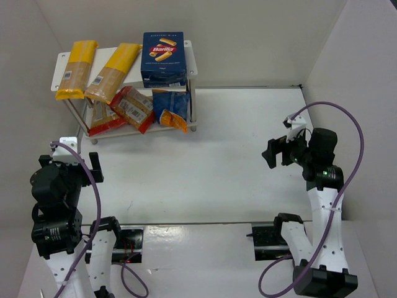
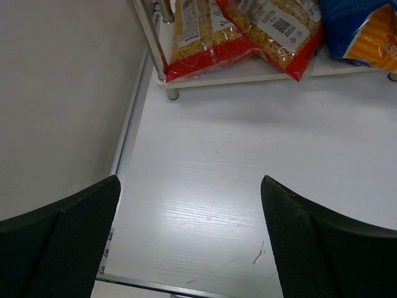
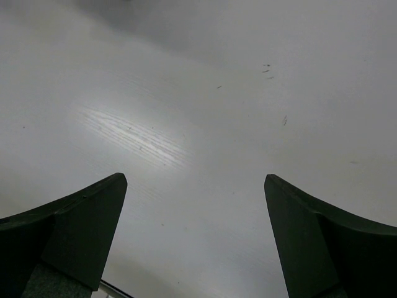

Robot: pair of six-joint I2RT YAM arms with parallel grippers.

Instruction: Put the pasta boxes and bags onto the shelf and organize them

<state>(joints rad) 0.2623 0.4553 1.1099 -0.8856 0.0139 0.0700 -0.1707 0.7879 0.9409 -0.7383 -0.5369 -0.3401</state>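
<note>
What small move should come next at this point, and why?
Probably the left gripper moving forward to nudge the slanted red-orange bag back on the lower tier: it and the blue bag overhang the front edge of the shelf. Every package already sits there, none lies on the table, and both this gripper and the right gripper are open and empty.

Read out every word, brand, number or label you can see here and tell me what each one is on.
"Barilla": on the front of the dark blue box on the shelf top board.
Smaller print on that box: too small to read.
White barcode labels on the left yellow bag and right yellow bag: too small.
Labels on the red-orange bags: blurred.
Blue bag: nothing legible.
</note>
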